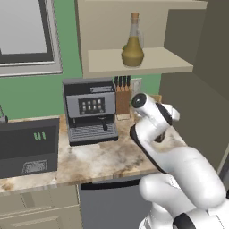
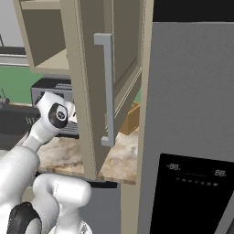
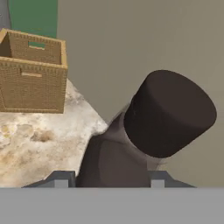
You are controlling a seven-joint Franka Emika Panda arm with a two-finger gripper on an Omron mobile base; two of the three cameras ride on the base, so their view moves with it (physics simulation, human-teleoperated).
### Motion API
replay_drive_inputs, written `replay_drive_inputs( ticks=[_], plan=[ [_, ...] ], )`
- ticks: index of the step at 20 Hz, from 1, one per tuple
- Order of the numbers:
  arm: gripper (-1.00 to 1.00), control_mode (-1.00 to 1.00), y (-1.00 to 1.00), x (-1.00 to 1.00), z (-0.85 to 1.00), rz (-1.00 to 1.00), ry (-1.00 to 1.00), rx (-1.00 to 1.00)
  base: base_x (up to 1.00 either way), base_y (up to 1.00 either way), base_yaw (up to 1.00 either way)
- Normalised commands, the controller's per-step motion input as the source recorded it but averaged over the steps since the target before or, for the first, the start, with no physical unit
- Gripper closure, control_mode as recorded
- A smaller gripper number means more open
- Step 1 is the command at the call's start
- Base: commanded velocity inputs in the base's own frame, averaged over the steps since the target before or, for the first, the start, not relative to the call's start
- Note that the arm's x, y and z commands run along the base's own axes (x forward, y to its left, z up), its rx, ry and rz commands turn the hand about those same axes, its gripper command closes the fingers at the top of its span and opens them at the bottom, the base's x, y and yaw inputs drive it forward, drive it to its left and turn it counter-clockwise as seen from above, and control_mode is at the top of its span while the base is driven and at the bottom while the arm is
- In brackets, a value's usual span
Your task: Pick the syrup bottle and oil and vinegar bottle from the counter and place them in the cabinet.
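Pincer (image 3: pixel 109 180) grips the syrup bottle (image 3: pixel 148 131) between half-closed fingers (image 3: pixel 59 179), above the counter (image 3: pixel 39 144). Basket (image 3: pixel 33 72) sits beyond it; oil and vinegar bottle (image 1: pixel 133 44) stands on the cabinet (image 1: pixel 147 60) shelf overhead.

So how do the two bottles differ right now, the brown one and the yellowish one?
The oil and vinegar bottle stands upright on the cabinet shelf; the syrup bottle is low over the counter, between the gripper fingers. The first is clear glass with an olive-yellow belly and a thin neck; the second is opaque dark brown. One has a cork-coloured top, the other a broad black cap. Both are capped bottles.
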Motion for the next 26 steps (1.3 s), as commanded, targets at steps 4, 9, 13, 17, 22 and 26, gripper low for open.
replay_drive_inputs(
  ticks=[4, 9, 13, 17, 22, 26],
  plan=[
    [1.0, -1.0, 0.0, -0.41, 0.82, 0.12, -0.11, -0.08, 0.0, 0.0, 0.0],
    [1.0, -1.0, 0.0, -0.27, 0.84, 0.11, -0.06, -0.01, 0.0, 0.0, 0.0],
    [1.0, -1.0, 0.0, -0.08, 0.76, 0.09, 0.0, 0.0, 0.0, 0.0, 0.0],
    [1.0, -1.0, 0.01, 0.0, 0.74, 0.08, 0.0, 0.0, 0.0, 0.0, 0.0],
    [1.0, -1.0, 0.09, 0.0, 0.77, 0.03, 0.0, -0.01, 0.0, 0.0, 0.0],
    [1.0, -1.0, 0.05, 0.0, 0.72, 0.0, 0.0, -0.05, 0.0, 0.0, 0.0]
  ],
)
